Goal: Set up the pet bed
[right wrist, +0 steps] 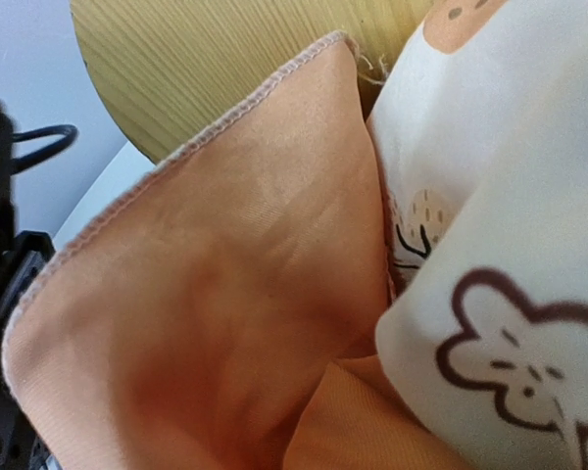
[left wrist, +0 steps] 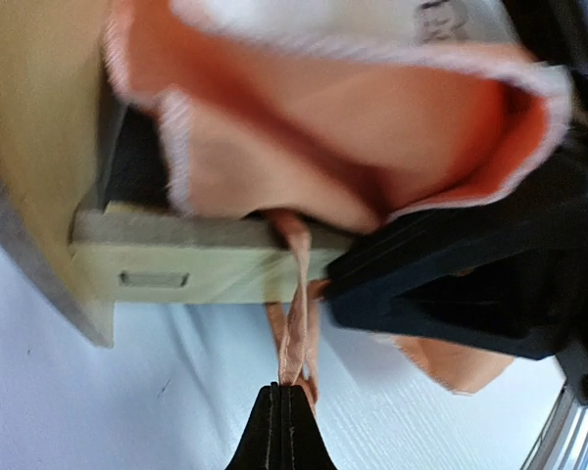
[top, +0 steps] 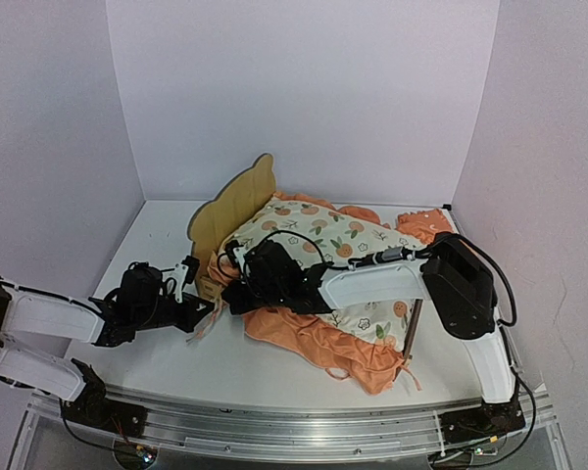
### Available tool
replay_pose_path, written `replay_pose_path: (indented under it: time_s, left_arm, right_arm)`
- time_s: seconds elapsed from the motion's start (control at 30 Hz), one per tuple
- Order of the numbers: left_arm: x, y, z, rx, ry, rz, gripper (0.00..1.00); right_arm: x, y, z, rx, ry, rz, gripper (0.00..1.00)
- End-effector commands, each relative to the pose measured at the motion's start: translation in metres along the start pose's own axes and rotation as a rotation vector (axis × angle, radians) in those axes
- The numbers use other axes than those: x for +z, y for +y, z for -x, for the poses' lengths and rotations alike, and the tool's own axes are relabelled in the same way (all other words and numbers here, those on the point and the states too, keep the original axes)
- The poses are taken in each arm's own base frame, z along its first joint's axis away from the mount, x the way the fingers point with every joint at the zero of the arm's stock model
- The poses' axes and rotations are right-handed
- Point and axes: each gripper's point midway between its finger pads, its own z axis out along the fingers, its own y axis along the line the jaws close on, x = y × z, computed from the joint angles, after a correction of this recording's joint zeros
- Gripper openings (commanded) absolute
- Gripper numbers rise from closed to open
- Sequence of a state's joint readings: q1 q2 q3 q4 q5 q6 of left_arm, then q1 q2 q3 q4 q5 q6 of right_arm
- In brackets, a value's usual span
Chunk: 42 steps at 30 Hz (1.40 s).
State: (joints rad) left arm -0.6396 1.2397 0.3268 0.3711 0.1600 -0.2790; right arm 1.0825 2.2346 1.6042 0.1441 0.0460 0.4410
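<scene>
The pet bed's plywood headboard (top: pixel 237 204) stands at mid-table, and its side rail (left wrist: pixel 176 264) shows close in the left wrist view. An orange-print mattress pad (top: pixel 323 245) lies crumpled over the frame, its orange ruffle (top: pixel 318 338) spilling to the front. My left gripper (top: pixel 197 311) (left wrist: pixel 281 389) is shut on a thin peach ribbon tie (left wrist: pixel 296 323) that runs up to the pad at the rail. The right gripper (top: pixel 241 290) is beside the ruffle at the bed's near left corner. Its fingertips are at a peach ribbon tie.
An orange pillow (top: pixel 426 223) lies at the back right behind the pad. A thin dark bar (top: pixel 412 335) pokes out of the ruffle near the right arm. White walls close in the table on three sides. The two grippers are close together.
</scene>
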Motion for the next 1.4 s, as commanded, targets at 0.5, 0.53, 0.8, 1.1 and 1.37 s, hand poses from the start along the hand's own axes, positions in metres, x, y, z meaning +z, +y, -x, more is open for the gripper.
replay_pose_path:
  time_s: [0.5,0.53,0.8,1.1,1.37]
  left_arm:
    - [-0.005,-0.043,0.003,0.140,0.013,-0.252,0.00]
    - [-0.005,-0.044,0.005,0.135,0.019,-0.252,0.01]
    - [-0.012,-0.050,0.042,0.121,0.076,-0.216,0.20]
    - [-0.051,-0.077,0.046,0.339,0.180,-0.343,0.29]
    - [-0.065,-0.015,0.047,0.725,0.090,-0.119,0.12]
  right_arm:
    - [0.033,-0.004,-0.026,0.075,0.002,0.049,0.00]
    - [0.032,-0.005,-0.027,0.084,-0.004,0.051,0.00]
    - [0.031,-0.016,-0.040,0.083,0.020,0.032,0.00]
    - [0.033,-0.021,-0.046,0.065,0.036,0.016,0.00]
    - [0.030,-0.021,-0.047,0.052,0.047,0.006,0.00]
